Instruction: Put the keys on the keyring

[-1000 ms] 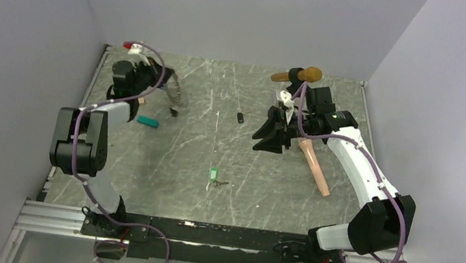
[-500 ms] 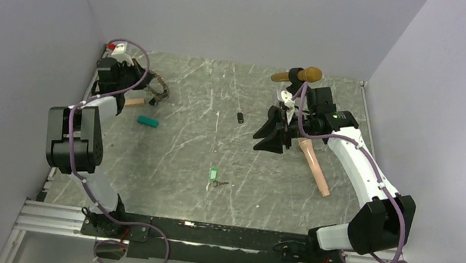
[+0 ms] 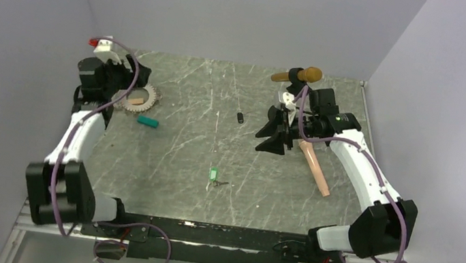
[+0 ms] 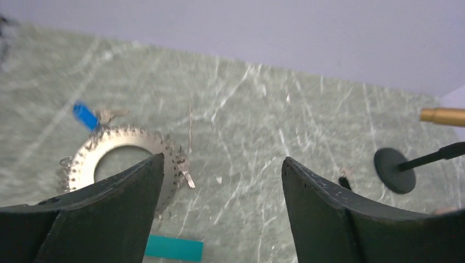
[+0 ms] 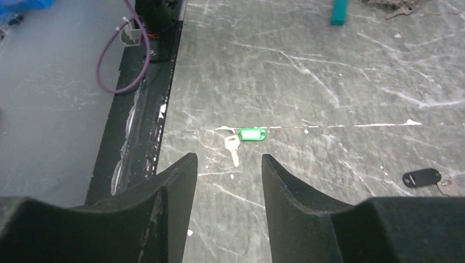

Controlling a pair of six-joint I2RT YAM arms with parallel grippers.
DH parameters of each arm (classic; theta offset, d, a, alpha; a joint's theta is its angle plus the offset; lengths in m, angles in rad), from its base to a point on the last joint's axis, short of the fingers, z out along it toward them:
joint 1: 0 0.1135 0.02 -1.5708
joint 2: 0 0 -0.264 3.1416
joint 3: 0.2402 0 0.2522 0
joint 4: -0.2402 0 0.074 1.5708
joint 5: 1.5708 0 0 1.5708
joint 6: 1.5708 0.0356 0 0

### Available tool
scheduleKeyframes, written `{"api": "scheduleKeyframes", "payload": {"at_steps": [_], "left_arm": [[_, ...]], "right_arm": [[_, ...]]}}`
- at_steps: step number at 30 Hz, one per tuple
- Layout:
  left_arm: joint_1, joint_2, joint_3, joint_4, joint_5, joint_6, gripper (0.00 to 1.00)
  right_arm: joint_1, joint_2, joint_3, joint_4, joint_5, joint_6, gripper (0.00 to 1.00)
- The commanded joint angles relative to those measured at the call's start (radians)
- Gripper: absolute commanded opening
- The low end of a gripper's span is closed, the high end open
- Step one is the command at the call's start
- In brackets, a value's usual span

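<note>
Left pincer (image 4: 222,159) has sprung wide and released the keyring (image 4: 129,135), now lying flat; right pincer (image 5: 228,158) parted, empty.

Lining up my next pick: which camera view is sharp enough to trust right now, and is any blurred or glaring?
Left wrist: keyring and blue-tagged key smeared by blur. Right wrist: green-tagged key crisp, no glare. Top external: evenly lit, but that key is tiny.
</note>
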Motion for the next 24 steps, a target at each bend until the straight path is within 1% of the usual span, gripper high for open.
{"api": "scheduleKeyframes", "payload": {"at_steps": [1,4,7,9,11,14,15,16,19,22,24], "left_arm": [[0.005,-0.218,-0.044,-0.058,-0.042,0.049,0.85],[0.016,-0.340,-0.110,-0.085,0.002,0.029,0.92],[0.031,-0.426,-0.151,-0.172,0.072,-0.002,0.99],[0.038,-0.470,-0.171,-0.259,0.124,-0.005,0.99],[0.039,-0.518,-0.190,-0.342,0.159,0.020,0.99],[0.038,-0.625,-0.225,-0.426,0.155,0.058,0.99],[0.038,-0.667,-0.241,-0.432,0.145,0.063,0.99],[0.034,-0.705,-0.255,-0.435,0.128,0.061,1.00],[0.002,-0.832,-0.315,-0.427,0.061,0.051,0.99],[-0.059,-0.904,-0.369,-0.421,0.001,0.107,0.99],[-0.087,-0.923,-0.383,-0.423,-0.024,0.126,0.99]], "right_arm": [[-0.030,-0.093,-0.031,0.037,0.016,0.000,0.53],[-0.061,-0.144,-0.060,0.079,0.027,0.039,0.55],[-0.102,-0.201,-0.090,0.121,0.038,0.084,0.60],[-0.138,-0.241,-0.108,0.157,0.058,0.137,0.66],[-0.188,-0.278,-0.113,0.182,0.082,0.199,0.75],[-0.274,-0.321,-0.109,0.236,0.141,0.344,0.97],[-0.317,-0.334,-0.103,0.261,0.178,0.408,1.00],[-0.341,-0.345,-0.092,0.275,0.236,0.474,1.00],[-0.373,-0.382,-0.049,0.292,0.478,0.685,1.00],[-0.374,-0.438,-0.027,0.244,0.568,0.731,1.00],[-0.374,-0.483,-0.041,0.247,0.640,0.778,1.00]]}}
